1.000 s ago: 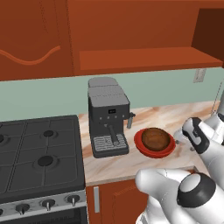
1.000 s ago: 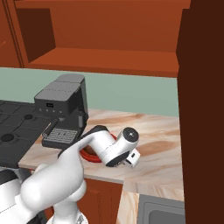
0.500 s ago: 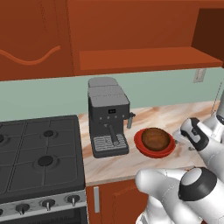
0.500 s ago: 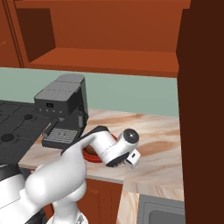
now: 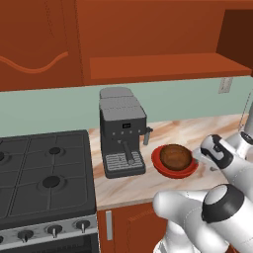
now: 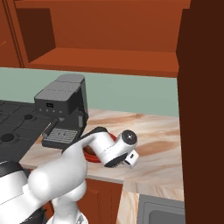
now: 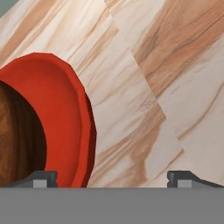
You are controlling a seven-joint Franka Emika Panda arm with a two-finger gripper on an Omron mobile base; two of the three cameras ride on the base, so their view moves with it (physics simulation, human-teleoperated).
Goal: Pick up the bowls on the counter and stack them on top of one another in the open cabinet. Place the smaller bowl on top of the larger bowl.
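From the left base view, the smaller bowl sits nested inside the larger bowl on the marbled surface, just to the right of the coffee machine; the pair is already stacked, so what seems left is to get both up into the open cabinet, whose shelf hangs above the coffee machine. The arm's wrist lies low, right of the coffee machine and close beside the red rim, probably lined up for a rim grasp. In the right base view the wrist covers most of the bowls, leaving a strip of the larger bowl showing right of the coffee machine, with the open cabinet above it. In the hand view the tool is spread wide and holds nothing, one fingertip over the red rim, the other over the bare surface. The coffee machine's small front panel is too small to read; no brand or writing is legible.
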